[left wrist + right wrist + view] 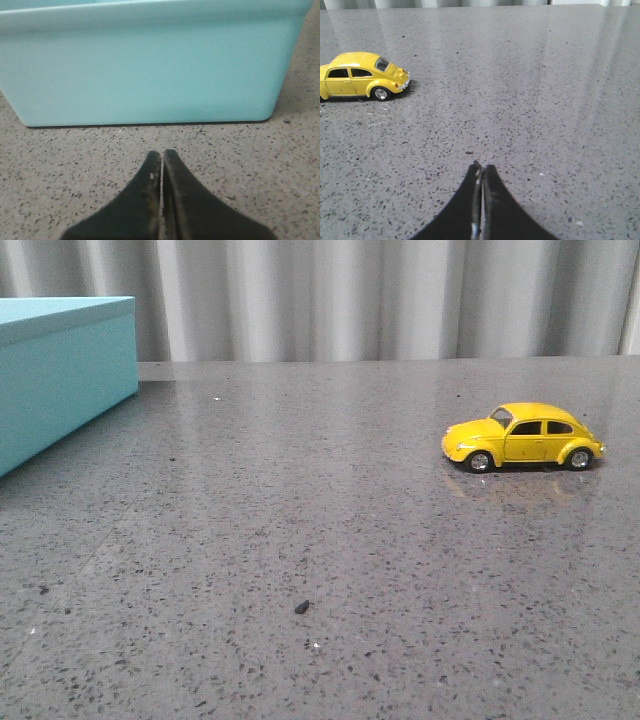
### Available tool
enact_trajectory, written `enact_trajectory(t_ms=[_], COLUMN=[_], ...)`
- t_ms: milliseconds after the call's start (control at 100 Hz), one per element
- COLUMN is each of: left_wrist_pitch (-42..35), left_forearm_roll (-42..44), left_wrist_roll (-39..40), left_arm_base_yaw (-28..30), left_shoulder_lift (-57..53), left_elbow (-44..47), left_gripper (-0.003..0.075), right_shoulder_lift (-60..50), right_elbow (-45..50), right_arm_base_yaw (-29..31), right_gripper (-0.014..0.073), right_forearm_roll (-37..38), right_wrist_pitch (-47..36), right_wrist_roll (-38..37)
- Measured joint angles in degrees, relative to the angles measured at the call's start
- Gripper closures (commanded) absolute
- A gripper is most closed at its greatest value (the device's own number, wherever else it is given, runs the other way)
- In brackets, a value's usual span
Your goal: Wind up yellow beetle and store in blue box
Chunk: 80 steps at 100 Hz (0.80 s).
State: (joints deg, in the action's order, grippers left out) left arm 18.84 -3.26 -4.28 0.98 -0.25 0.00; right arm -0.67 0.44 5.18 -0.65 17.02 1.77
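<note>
The yellow beetle (523, 436) stands on its wheels on the grey speckled table at the right, nose pointing left. It also shows in the right wrist view (362, 76), off to one side of my right gripper (481, 167), which is shut and empty above the table. The blue box (60, 375) stands at the far left with no lid on. In the left wrist view its side wall (150, 65) fills the frame just ahead of my left gripper (162, 154), which is shut and empty. Neither gripper shows in the front view.
The grey speckled table (300, 520) runs back to a grey pleated curtain (380, 295). A small dark crumb (301, 607) lies near the table's front middle.
</note>
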Motion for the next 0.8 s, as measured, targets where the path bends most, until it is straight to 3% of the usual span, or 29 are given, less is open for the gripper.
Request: enact_trajectory(t_ms=[800], left_wrist_pitch=[-0.03], left_forearm_roll=[0.73], left_wrist_roll=[0.00], left_arm_base_yaw=[0.00], left_shoulder_lift=[0.00], left_elbow=[0.00], left_gripper=[0.0741], right_shoulder_lift=[0.00], right_elbow=[0.00], right_arm_base_yaw=[0.00], right_gripper=[0.0655], right_forearm_roll=[0.00], right_wrist_pitch=[0.00], right_wrist_roll=[-0.04])
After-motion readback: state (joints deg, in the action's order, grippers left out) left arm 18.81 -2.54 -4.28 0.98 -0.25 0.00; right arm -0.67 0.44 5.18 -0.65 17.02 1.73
